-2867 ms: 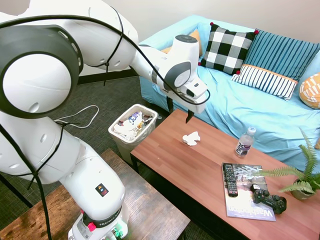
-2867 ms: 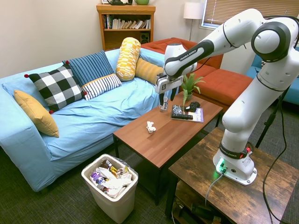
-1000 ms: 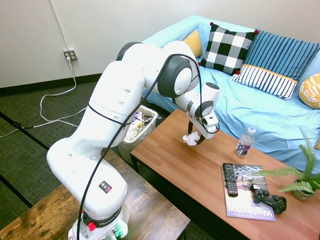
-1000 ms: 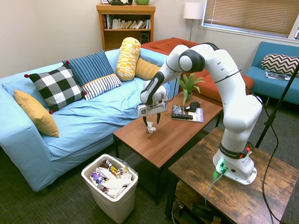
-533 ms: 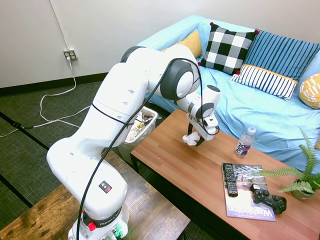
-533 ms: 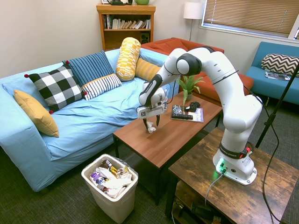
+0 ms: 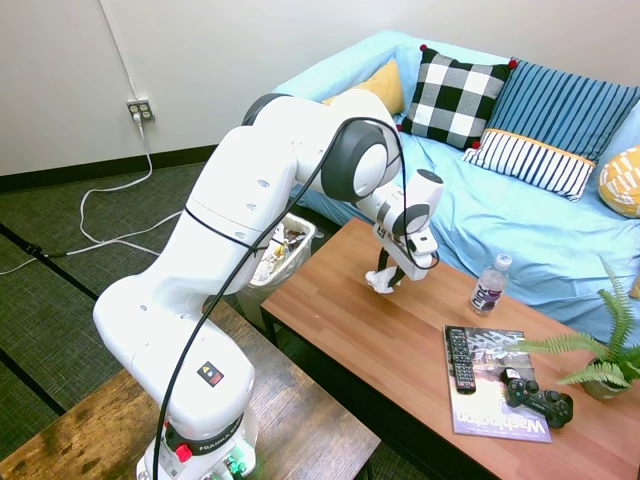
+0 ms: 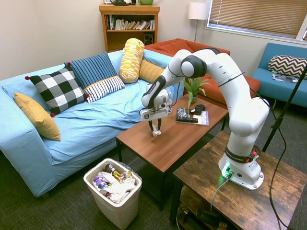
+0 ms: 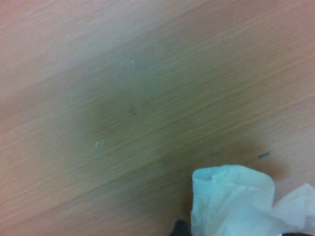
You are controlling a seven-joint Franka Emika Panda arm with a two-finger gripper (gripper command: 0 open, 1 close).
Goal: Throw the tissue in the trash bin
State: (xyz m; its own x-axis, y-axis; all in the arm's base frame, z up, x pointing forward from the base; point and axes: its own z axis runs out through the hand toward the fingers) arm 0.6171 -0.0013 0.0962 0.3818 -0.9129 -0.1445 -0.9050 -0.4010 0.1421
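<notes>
Gripper (image 8: 155, 130) closing on the tissue (image 8: 154, 132), coffee table (image 8: 177, 139).
Fingers, wide a second ago, now close in on it; trash bin (image 8: 113, 192) waits below the table's end.

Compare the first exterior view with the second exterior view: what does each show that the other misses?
Only the first exterior view shows the wall outlet and the water bottle. Only the second shows the bookshelf, the floor lamp and the window blinds. Both share the end effector closing on the tissue at the coffee table, the trash bin, the blue sofa and the checked pillow.
</notes>
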